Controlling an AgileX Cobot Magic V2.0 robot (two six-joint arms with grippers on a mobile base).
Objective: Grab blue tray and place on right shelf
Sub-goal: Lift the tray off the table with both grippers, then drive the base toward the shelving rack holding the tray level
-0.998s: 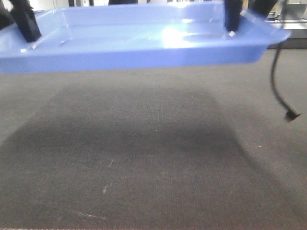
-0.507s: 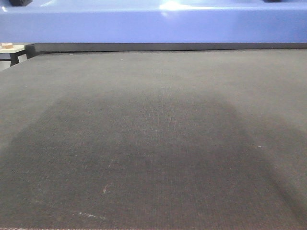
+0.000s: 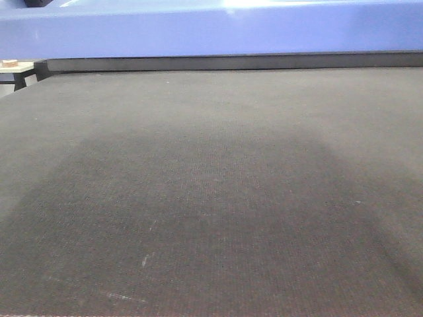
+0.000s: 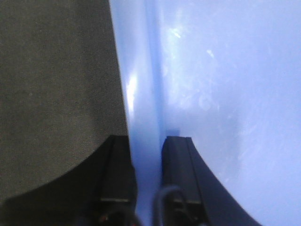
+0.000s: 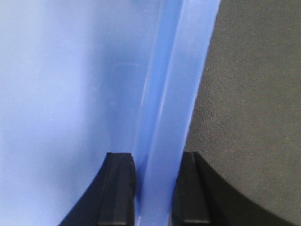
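Both left gripper (image 4: 146, 141) and right gripper (image 5: 154, 157) pinch glossy blue tray (image 3: 211, 30) by rims.

Dark grey woven surface (image 3: 211, 132) fills most of the front view, fine textile weave visible. Broad darker shadow (image 3: 198, 218) over its middle and lower part. Pale flecks (image 3: 144, 261) at lower left. Black edge strip (image 3: 231, 63) runs along the far side, near the top. Small tan item (image 3: 9, 64) at far upper left, too small to identify.
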